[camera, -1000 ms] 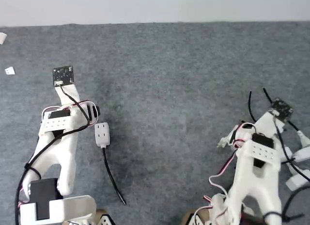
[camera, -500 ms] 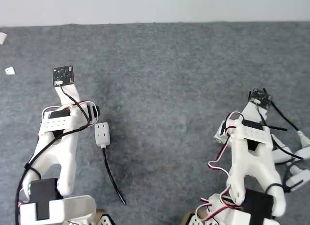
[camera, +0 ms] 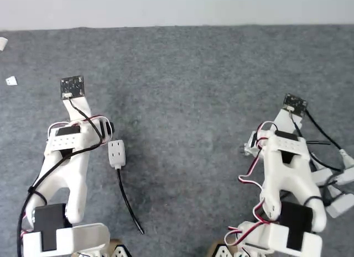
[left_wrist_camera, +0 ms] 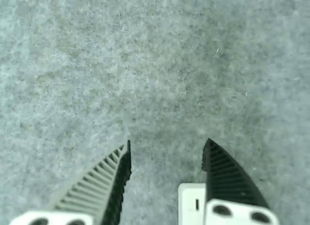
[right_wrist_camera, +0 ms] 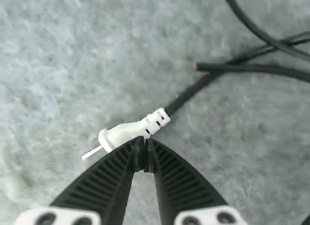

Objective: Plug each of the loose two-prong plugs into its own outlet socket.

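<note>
The left arm (camera: 69,157) sits in the lower left of the high view, over the grey table (camera: 188,91). Its jaws are partly open with mostly bare grey surface between them. The white outlet socket (camera: 116,153) lies flat just to the right of that arm's wrist. The left wrist view shows a corner of the outlet socket (left_wrist_camera: 190,205) right against one ribbed black finger (left_wrist_camera: 223,176). The other finger (left_wrist_camera: 114,179) is well apart from it. A black cord (camera: 126,199) runs from the socket's near end down toward the bottom of the frame and ends loose on the table.

The right arm (camera: 287,168) is over in the lower right, well apart from the socket. Its jaws are closed, tips pressed together. In the right wrist view a white two-prong plug (right_wrist_camera: 127,132) lies on its side just at those tips, touching them. I can't tell whether they actually pinch it. Its prongs (right_wrist_camera: 91,155) point away from its black plug cord (right_wrist_camera: 193,92), and the cut end of a second black cord (right_wrist_camera: 232,67) lies nearby.

At the right edge of the high view some white pieces (camera: 345,160) lie half hidden behind the arm, and I can't make out what they are
</note>
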Controlling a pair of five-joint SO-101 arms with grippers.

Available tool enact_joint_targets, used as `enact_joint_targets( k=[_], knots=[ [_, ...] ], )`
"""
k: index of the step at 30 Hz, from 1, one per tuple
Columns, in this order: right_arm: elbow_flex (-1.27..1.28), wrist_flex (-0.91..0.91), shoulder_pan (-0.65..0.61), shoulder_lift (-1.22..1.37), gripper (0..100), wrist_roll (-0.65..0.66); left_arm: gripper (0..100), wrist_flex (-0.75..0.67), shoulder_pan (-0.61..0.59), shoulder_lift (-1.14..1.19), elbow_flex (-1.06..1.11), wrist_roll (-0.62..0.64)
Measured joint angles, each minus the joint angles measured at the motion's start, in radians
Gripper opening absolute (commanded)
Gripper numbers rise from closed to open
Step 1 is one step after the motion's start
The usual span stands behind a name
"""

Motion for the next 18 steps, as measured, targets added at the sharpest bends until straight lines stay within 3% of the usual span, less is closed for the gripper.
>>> enact_joint_targets(
  k=[7, 10, 14, 18],
  knots=[
    [-0.025, -0.014, -0.002, 0.000, 1.3, -0.017, 23, 0.000, 0.000, 0.000, 0.000, 0.000],
    [-0.025, 0.041, 0.009, -0.015, 2.5, -0.112, 23, 0.000, 0.000, 0.000, 0.000, 0.000],
    [-0.025, 0.170, 0.021, -0.069, 11.7, -0.275, 23, 0.000, 0.000, 0.000, 0.000, 0.000],
    [-0.025, 0.164, 0.025, -0.075, 14.7, -0.373, 23, 0.000, 0.000, 0.000, 0.000, 0.000]
  ],
)
